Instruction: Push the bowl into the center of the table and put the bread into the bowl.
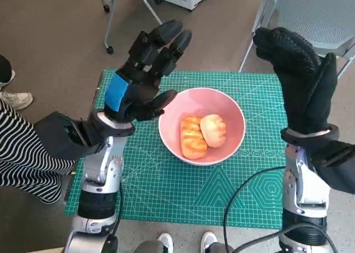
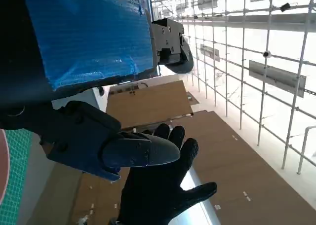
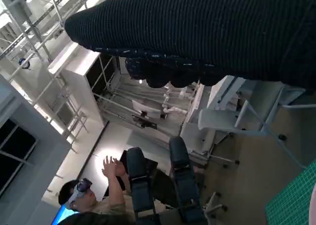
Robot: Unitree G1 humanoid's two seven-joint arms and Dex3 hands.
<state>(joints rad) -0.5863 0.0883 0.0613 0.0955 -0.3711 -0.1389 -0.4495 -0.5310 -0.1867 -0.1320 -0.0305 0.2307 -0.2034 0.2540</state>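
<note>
Left hand [image 1: 145,75] raised above the mat's left side, fingers spread, empty; thumb tip just beside the bowl's left rim. Pink bowl [image 1: 233,111] sits mid-mat on the green cutting mat [image 1: 166,186], slightly toward the far edge. Two pieces of bread [image 1: 202,135] inside it, side by side, touching. Right hand [image 1: 299,75] raised over the mat's right edge, fingers extended, holding nothing.
</note>
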